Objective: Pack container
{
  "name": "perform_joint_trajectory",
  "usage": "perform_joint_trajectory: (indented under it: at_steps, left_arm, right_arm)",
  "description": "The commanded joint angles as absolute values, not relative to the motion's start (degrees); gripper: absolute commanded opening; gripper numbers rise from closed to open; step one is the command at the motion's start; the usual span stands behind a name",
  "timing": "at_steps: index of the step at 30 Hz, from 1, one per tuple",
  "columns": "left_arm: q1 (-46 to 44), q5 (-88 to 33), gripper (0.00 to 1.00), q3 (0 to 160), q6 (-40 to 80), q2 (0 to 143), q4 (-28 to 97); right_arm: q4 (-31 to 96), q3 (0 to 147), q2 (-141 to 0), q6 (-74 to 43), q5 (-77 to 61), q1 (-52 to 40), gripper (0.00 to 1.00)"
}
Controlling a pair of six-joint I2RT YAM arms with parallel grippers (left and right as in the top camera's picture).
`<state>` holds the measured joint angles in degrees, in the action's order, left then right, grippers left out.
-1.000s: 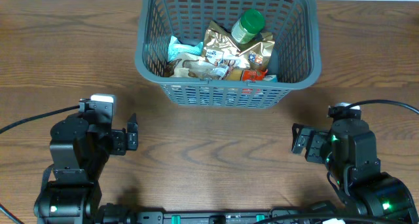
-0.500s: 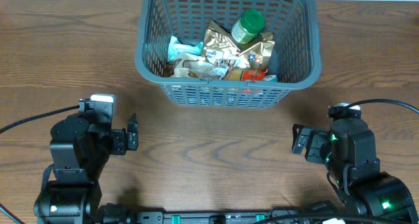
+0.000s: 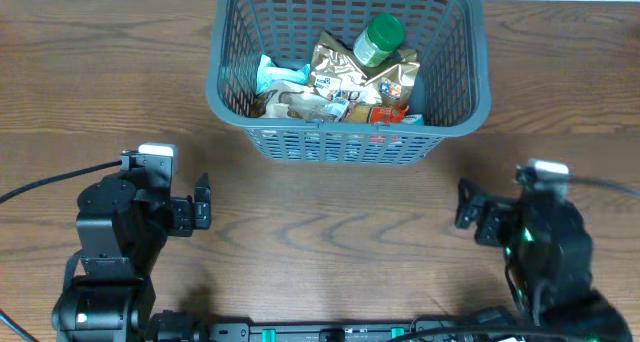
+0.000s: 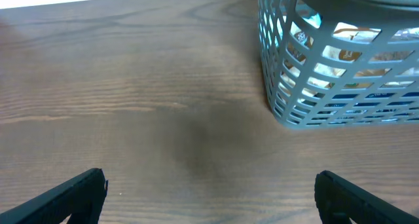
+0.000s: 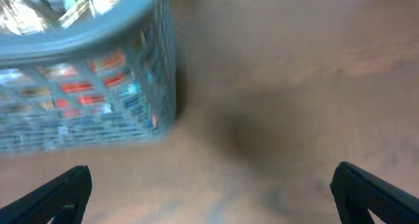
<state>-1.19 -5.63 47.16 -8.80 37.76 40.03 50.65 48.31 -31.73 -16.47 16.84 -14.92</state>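
Note:
The dark grey slotted container (image 3: 232, 87) stands at the back middle of the wooden table. It holds a green-lidded jar (image 3: 379, 37), a gold foil bag (image 3: 345, 77), a light blue packet (image 3: 275, 74) and other food packages. It also shows in the left wrist view (image 4: 288, 112) and, blurred, in the right wrist view (image 5: 163, 73). My left gripper (image 3: 202, 204) is open and empty, near the front left (image 4: 209, 194). My right gripper (image 3: 465, 207) is open and empty, near the front right (image 5: 209, 191).
Bare brown wooden table (image 3: 330, 222) lies between the two arms and in front of the container. Black cables run off from each arm toward the table's left and right edges.
My right arm has shifted slightly right and toward the front; its wrist view is blurred by motion. The left arm and the container's contents have not moved.

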Motion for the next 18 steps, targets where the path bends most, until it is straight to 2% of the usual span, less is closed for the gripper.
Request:
perform_joint_trajectory:
  at_steps: [1,6,11,18]
  left_arm:
    - [-1.3,-6.0,0.98,46.9,-8.3,37.7,40.0]
    - [-1.3,-6.0,0.98,46.9,-8.3,37.7,40.0]
    - [-1.3,-6.0,0.98,46.9,-8.3,37.7,40.0]
    - [-1.3,-6.0,0.98,46.9,-8.3,37.7,40.0]
  right_arm:
    - [45.3,42.0,-23.2,-10.7,18.4,-13.0,0.99]
    - [29.3,28.9,-12.0,-5.3,13.9,-10.8,0.99]
    - [16.4,17.8,-6.2,-5.2,11.9,-10.6,0.99]
    - [7.0,6.9,-0.3,-5.0,9.0,-10.6,0.99]
